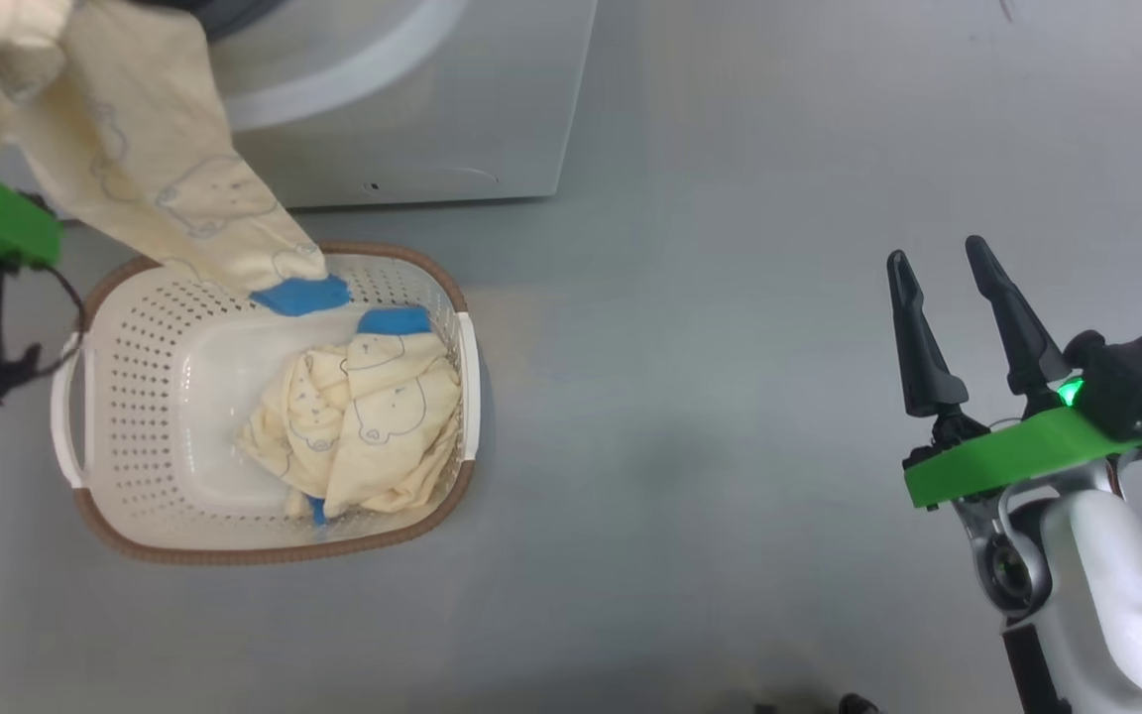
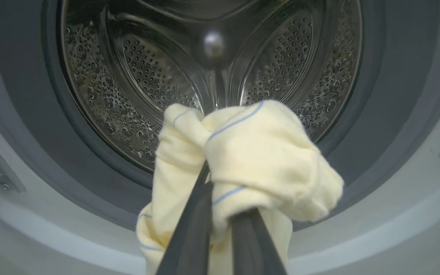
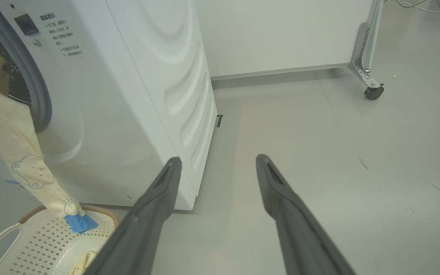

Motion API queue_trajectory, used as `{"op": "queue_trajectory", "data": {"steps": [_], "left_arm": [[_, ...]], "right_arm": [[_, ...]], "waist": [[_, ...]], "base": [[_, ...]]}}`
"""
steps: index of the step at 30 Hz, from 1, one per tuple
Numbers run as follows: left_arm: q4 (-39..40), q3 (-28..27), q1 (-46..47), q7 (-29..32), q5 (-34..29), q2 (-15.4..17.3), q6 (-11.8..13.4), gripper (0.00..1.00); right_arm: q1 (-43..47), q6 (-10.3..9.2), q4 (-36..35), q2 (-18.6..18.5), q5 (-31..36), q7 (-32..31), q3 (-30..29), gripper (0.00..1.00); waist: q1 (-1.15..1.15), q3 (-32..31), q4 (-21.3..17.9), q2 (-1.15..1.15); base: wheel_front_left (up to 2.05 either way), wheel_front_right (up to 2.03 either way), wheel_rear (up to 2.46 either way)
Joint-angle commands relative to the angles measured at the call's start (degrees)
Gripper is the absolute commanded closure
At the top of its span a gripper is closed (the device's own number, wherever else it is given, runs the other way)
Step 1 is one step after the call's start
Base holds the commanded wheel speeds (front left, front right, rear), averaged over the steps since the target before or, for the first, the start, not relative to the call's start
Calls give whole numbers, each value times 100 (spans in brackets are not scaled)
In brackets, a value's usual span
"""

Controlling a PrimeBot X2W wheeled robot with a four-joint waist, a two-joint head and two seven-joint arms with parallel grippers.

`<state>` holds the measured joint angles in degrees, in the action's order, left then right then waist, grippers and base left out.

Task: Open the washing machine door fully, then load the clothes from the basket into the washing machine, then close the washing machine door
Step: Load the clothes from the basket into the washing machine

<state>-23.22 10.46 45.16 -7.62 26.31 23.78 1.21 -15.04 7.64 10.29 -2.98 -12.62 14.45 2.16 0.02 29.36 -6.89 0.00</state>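
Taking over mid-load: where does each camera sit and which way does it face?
Head: on the head, looking down at basket and washing machine base; right gripper open, lower right.
Left wrist: on left arm, facing into the drum; left gripper shut on garment.
Right wrist: on right arm, facing along washing machine's side; own fingers apart.
Shared: head and right wrist both show that garment hanging over the basket.

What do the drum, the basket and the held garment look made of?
Drum: polished steel, mirror-bright and punched with holes. Basket: matte cream plastic, moulded perforations; brown rim looks woven, fibre or plastic unclear. Garment: soft knit cloth, probably cotton, creasing and draping.
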Motion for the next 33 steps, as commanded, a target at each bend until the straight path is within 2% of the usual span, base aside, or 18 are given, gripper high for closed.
{"op": "queue_trajectory", "data": {"steps": [1, 5, 14, 18, 23, 33], "left_arm": [[130, -285, 298, 37, -16, 391, -22, 100], [-102, -210, 1026, 328, -151, 700, -159, 100], [-656, 120, 2847, 1046, -434, 1108, -507, 100], [-984, 215, 3619, 1322, -455, 1119, -593, 100], [-1557, 353, 4603, 1317, -713, 1285, -623, 100], [-2453, 542, 5561, 1131, -976, 1373, -619, 100]], "right_arm": [[-93, -15, -197, -9, -51, 54, 124, 0], [-218, -15, -261, -2, -95, 54, 130, 0], [-553, -15, -321, 8, -235, 54, 338, 0], [-713, -15, -322, 9, -357, 54, 496, 0], [-891, -15, -302, 10, -547, 54, 709, 0], [-1053, -15, -261, 10, -798, 54, 837, 0]], "waist": [[-2, 266, -141, 0], [-2, 590, -249, 0], [-2, 1305, -509, 0], [-2, 1533, -639, 0], [-2, 1785, -854, 0], [-2, 2034, -1191, 0]], "base": [[0, 0, 0], [0, 0, 0], [0, 0, 0], [0, 0, 0], [0, 0, 0], [0, 0, 0]]}}
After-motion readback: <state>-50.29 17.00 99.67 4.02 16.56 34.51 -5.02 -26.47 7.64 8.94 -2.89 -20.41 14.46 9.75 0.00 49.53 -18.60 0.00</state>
